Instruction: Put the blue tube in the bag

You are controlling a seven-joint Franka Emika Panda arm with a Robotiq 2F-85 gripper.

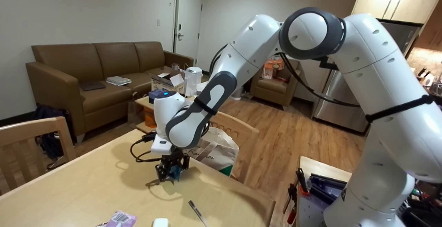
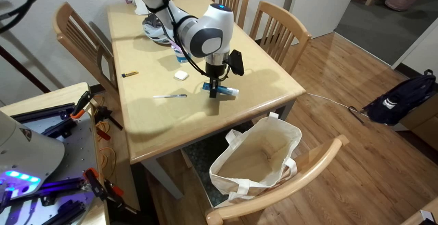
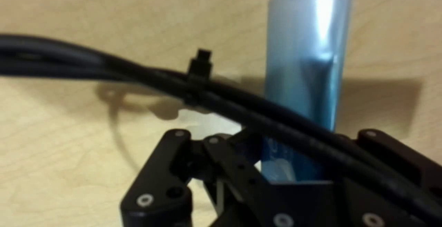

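The black tool [image 2: 214, 90] is clamped across the long axis of the white-capped light-blue plastic tube [image 2: 224, 89], low at the pale wooden table [image 2: 191, 115]; past the table's edge, the open cream fabric bag [image 2: 251, 160] stands on a wooden chair [image 2: 308, 180].

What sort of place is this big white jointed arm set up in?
Probably a home's living and dining area beside a kitchen, though a shared lounge is possible. The signs: a long brown leather-look sofa, boxy pale wooden wall cabinets with slim handles, and a rectangular light wooden table.
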